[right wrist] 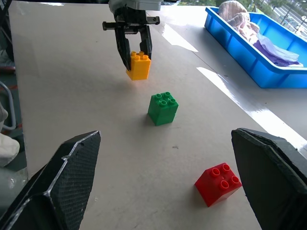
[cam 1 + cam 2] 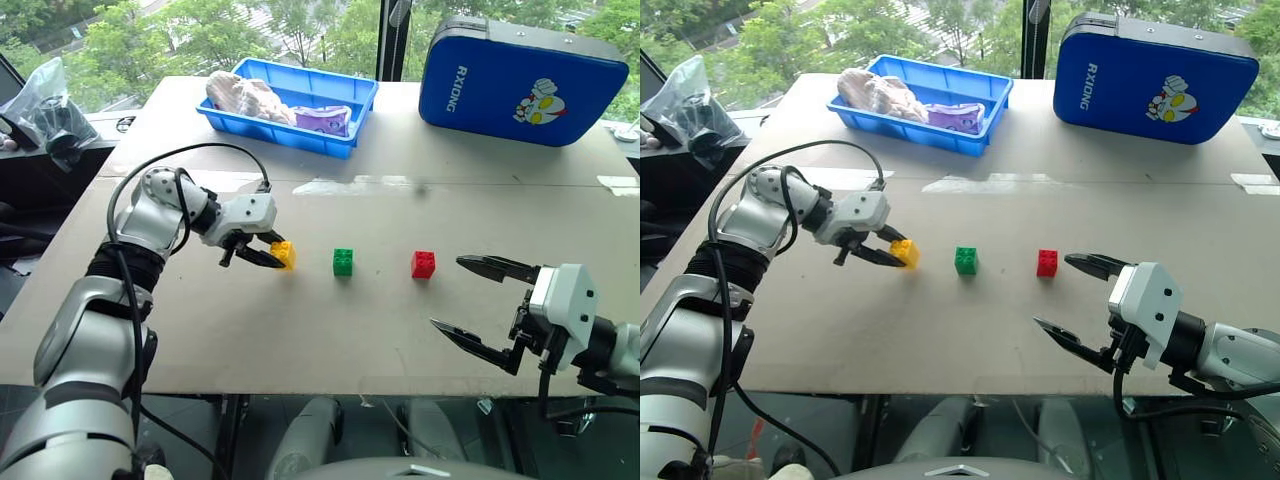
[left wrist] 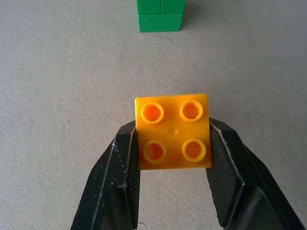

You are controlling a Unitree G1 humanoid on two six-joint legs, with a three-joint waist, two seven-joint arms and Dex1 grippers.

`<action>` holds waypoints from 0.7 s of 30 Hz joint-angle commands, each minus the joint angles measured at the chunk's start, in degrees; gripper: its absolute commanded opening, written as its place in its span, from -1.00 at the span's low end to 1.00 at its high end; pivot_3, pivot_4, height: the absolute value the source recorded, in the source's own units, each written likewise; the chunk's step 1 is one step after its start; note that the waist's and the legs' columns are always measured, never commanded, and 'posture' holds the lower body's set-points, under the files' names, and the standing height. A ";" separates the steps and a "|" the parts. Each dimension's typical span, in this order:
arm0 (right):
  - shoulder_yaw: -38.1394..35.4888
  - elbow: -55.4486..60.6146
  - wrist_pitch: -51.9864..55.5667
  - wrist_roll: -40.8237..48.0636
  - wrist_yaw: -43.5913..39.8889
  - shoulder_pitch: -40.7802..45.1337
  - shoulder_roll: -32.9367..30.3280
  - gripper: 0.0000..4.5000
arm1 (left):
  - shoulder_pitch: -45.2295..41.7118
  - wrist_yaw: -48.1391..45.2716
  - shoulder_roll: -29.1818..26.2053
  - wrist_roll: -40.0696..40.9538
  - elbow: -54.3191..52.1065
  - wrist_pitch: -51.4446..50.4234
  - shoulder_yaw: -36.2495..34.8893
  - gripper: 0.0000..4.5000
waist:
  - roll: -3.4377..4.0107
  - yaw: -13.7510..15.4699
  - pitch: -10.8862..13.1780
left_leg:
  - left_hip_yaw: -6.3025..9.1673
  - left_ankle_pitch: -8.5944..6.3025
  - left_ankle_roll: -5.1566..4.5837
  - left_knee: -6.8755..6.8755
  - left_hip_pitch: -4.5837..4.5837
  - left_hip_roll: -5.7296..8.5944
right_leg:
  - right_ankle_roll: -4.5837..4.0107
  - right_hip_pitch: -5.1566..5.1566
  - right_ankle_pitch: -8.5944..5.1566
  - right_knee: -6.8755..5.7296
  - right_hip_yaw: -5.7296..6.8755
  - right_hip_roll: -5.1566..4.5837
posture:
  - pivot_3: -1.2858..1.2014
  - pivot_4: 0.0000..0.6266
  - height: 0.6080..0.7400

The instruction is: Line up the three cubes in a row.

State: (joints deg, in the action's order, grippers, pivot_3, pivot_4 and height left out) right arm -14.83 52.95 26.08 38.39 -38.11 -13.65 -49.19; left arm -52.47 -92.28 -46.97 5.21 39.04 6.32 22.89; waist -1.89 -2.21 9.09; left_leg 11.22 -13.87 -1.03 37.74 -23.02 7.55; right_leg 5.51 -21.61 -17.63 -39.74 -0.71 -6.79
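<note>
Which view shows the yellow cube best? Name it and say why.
The left wrist view: the yellow cube sits close up, all four studs visible, clamped between the left gripper's fingers. Both eye views show it small, part hidden by that gripper. The right wrist view shows it from the side, farther off.

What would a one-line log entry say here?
left gripper: shut on yellow cube | right gripper: open | green cube, red cube: on table

The yellow cube (image 3: 172,132) in my left claw (image 3: 172,158) is glossy moulded plastic, like the green cube (image 1: 162,109) and red cube (image 1: 218,184), while my claw's black fingers (image 3: 115,187) look matt and scuffed. The counter (image 2: 300,330) is dull, slightly grainy board; at its far edge the blue tray (image 2: 345,95) is smooth shiny plastic holding crumpled cloth (image 2: 250,98).
</note>
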 commanded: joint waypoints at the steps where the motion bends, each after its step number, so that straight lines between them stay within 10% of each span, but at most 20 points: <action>1: -1.34 0.59 -0.52 -0.36 -0.50 0.30 0.18 1.00 | 0.78 -0.22 -1.04 0.13 -1.27 -0.19 -1.59 -0.43 | 0.00 -0.06 0.00 | 0.00 0.00 0.00 0.00 0.00 0.00 | 0.00 0.00 0.00 0.00 0.00 0.00 | 0.03 -0.52 1.00; 19: -2.49 0.83 -0.26 -0.40 -1.35 0.05 0.34 1.00 | 1.03 1.97 1.76 -5.25 1.54 1.98 -4.02 -0.43 | 0.00 0.01 0.00 | -0.01 0.00 0.00 0.00 0.00 0.00 | 0.00 0.00 0.00 0.01 0.00 0.00 | 0.03 -0.52 1.00; 21: -2.74 0.93 -0.21 -0.27 -1.36 -0.12 0.32 1.00 | 1.04 1.90 1.91 -5.36 1.45 1.87 -4.12 0.03 | 0.00 0.04 0.00 | 0.00 0.00 0.00 -0.01 0.00 0.00 | 0.00 0.00 0.00 0.01 0.00 0.00 | 0.03 -0.52 1.00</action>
State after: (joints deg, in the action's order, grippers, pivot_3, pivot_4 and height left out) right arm -15.63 52.42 26.08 37.72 -39.46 -13.72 -49.08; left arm -51.13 -90.25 -45.14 -0.03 40.53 8.17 20.32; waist -1.89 -2.17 9.09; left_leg 11.21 -13.87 -1.03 37.73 -23.02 7.55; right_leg 5.51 -21.61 -17.63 -39.73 -0.72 -6.79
